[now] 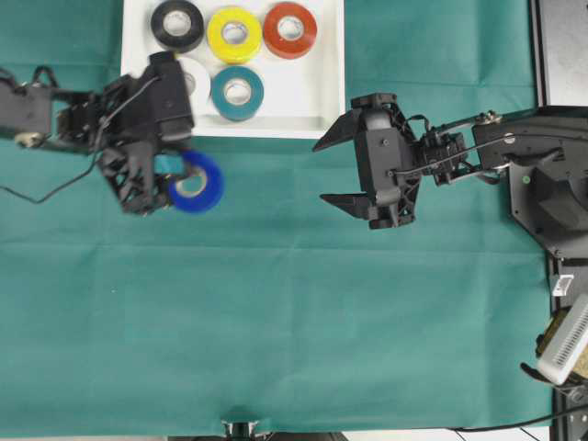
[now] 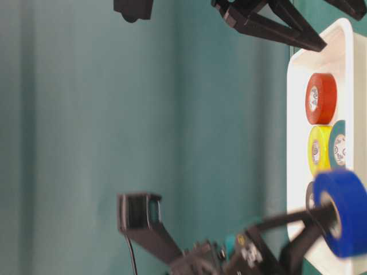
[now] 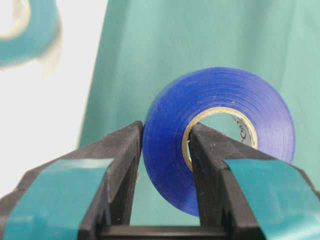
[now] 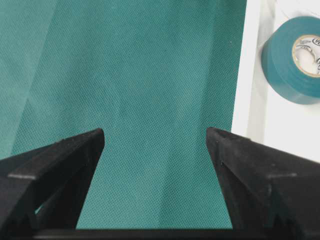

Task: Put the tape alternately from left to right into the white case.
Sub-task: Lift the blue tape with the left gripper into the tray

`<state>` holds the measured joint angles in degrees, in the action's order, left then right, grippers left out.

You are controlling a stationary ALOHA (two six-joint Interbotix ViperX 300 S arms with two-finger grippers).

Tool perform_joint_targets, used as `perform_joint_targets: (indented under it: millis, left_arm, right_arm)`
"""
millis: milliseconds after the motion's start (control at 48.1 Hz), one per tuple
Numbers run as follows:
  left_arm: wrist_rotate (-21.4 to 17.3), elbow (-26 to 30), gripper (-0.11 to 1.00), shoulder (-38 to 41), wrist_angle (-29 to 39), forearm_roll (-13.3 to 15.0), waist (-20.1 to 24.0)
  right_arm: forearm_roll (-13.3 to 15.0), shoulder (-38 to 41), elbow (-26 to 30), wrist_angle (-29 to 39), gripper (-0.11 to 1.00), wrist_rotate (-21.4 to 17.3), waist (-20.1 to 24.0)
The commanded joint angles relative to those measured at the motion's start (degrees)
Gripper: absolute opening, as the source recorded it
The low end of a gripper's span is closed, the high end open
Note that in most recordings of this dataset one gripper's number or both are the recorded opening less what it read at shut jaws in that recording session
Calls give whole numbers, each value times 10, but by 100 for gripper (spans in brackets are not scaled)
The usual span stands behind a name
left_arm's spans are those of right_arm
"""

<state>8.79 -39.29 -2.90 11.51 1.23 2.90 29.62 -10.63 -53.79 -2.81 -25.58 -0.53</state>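
Note:
The white case lies at the table's far edge. It holds a black roll, a yellow roll, a red-orange roll, a teal roll and a white roll half hidden under my left arm. My left gripper is shut on the blue roll, one finger through its core and one outside, just in front of the case's near rim. In the left wrist view the blue roll is held tilted in that left gripper. My right gripper hangs open over bare cloth beside the case's right corner.
Green cloth covers the table. Dark equipment and a white device sit along the right edge. The right wrist view shows the case rim and the teal roll just right of the open right gripper.

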Motion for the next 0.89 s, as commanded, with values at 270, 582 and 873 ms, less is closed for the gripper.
perform_joint_targets:
  millis: [270,582,873]
  left_arm:
    - [-16,108,27,62,-5,-1,81]
    - [-18,185,27,125,-5,-1,113]
    - [-25,228,27,159,-5,-1,126]
  right_arm:
    - [1,0,8,-4,87,-1,1]
    - [1,1,8,-4,87,-1,1]
    - [0,0,9,-5,87,-1,1]
